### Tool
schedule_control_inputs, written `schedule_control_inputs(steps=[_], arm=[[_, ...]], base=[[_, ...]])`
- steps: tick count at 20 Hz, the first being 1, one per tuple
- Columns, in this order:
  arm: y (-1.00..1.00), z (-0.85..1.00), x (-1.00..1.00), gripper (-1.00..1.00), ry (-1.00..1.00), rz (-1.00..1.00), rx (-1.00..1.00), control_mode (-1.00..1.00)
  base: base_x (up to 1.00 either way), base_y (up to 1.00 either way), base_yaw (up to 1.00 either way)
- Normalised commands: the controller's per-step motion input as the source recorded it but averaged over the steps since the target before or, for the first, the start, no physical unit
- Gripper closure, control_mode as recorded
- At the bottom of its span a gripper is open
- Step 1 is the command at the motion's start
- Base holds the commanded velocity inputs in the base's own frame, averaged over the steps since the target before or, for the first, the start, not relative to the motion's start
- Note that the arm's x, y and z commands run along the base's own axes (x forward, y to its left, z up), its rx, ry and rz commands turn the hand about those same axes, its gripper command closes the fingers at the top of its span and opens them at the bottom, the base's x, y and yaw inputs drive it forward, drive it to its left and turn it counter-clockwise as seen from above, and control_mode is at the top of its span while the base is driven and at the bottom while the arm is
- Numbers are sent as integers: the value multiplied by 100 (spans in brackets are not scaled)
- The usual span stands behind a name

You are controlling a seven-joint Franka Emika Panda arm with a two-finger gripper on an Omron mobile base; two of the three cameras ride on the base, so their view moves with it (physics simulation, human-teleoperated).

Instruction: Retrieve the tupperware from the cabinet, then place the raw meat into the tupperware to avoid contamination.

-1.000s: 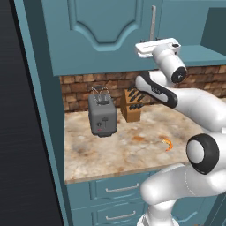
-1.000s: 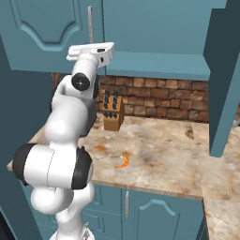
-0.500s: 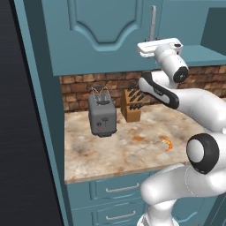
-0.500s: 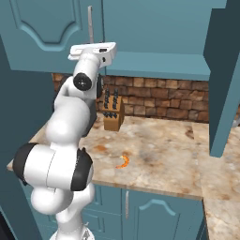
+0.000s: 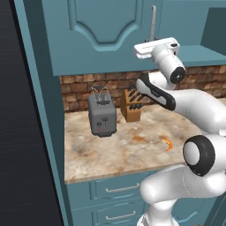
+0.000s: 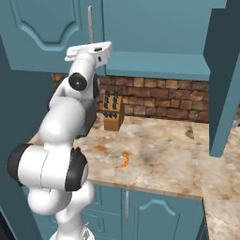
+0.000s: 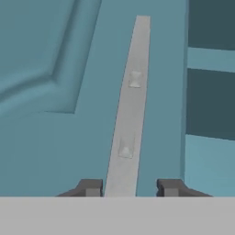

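While the arm reaches up to the cabinet [image 5: 101, 35], the tool [image 7: 129, 188] sits at the door's vertical silver handle [image 7: 128, 114], one fingertip on either side of the bar. Whether the fingers actually clamp the bar cannot be told; narrow gaps show on both sides. On the table [image 5: 110, 154] lies the raw meat [image 5: 167, 144], well apart from the grey toaster [image 5: 102, 115] and the knife block [image 5: 131, 105] at the brick wall. The left cabinet door appears closed, the right one open.
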Motion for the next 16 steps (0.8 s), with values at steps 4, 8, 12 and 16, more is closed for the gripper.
schedule_control_inputs(steps=[4, 8, 12, 16], arm=[[52, 0, 5, 100, 6, -4, -5, -100], [40, 0, 10, 100, 4, -3, -3, -100], [5, 0, -2, 100, 6, -1, 0, -100], [-10, 0, -58, 100, 5, -1, 0, -100]], base=[[0, 0, 0], [0, 0, 0], [0, 0, 0], [0, 0, 0]])
